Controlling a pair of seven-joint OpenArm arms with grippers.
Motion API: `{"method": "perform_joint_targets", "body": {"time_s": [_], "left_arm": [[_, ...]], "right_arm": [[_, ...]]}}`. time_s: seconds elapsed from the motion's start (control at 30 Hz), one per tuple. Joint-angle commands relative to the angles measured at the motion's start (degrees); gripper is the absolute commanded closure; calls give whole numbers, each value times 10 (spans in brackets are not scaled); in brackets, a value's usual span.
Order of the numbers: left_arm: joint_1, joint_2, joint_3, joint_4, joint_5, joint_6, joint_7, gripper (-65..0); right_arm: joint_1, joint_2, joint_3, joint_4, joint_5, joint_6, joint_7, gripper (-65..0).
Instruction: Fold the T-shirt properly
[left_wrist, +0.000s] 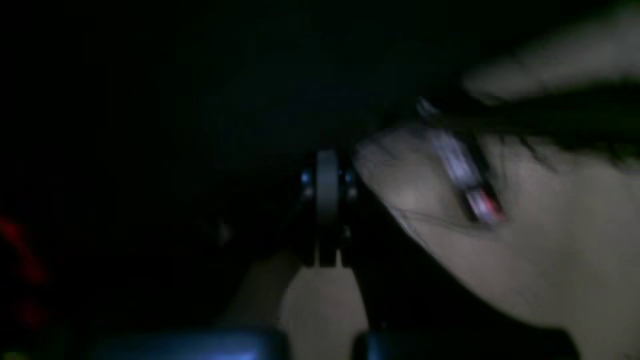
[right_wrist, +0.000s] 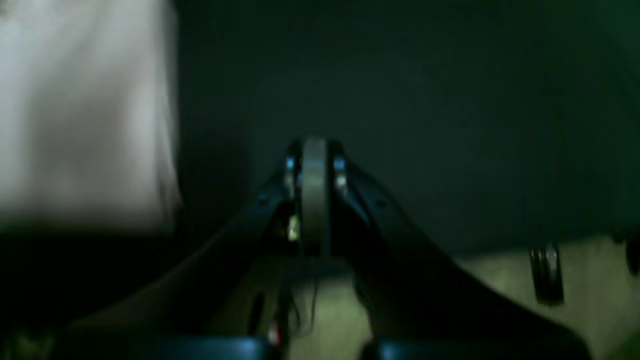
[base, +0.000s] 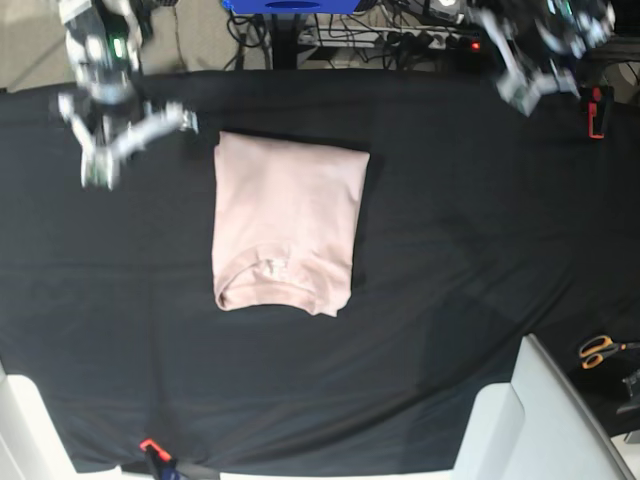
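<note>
Pale pink T-shirt (base: 288, 222) folded into a neat rectangle, collar toward the near edge, lying flat on the black cloth (base: 460, 250) over the desk. Left hand (base: 512, 95) and right hand (base: 98, 176) both pinched closed, empty, well clear of the T-shirt on either side.

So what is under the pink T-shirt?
The T-shirt lies folded on the black cloth, which shows all around it. What is beneath the cloth, or tucked between the shirt's folded layers, is covered and cannot be seen.
</note>
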Motion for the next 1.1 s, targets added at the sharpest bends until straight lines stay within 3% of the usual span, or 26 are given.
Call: {"method": "perform_joint_targets", "body": {"time_s": [0.0,0.1,0.2,0.27,0.4,0.47,0.53,0.6,0.7,0.77,0.83,1.07], "left_arm": [[22,-4,-4,-2,-3,6,-11,0],[52,13,5,-73,1,6,-38,0],[40,11,40,-226,1,6,-124,0],[16,7,66,-336,1,6,-204,0],[-80,-2,147,-593,1,10,-347,0],[-157,-2,189,-741,0,41,-387,0],[-243,2,240,-892,1,97,-413,0],[-299,12,304,-972,0,147,-419,0],[-340,27,371,-993,-3,221,-381,0],[-358,33,385,-991,-3,254,-324,0],[-364,38,385,-972,-3,272,-305,0],[-358,37,385,-951,-5,293,-326,0]], "right_arm": [[-30,3,8,11,-2,2,7,-15],[-100,-2,-2,-15,0,3,7,-15],[-117,-7,-66,-109,0,3,9,-15],[-92,-13,-101,-197,0,3,11,-15],[-5,-57,-180,-431,0,3,12,-15],[43,-92,-206,-568,0,3,42,-15],[91,-126,-222,-723,0,17,124,-15],[134,-155,-214,-865,0,60,222,-15],[192,-182,-151,-1028,13,164,339,-15],[219,-185,-81,-1072,47,237,370,-15],[223,-179,-30,-1072,57,288,379,-15],[218,-195,74,-1052,66,296,379,-21]]}}
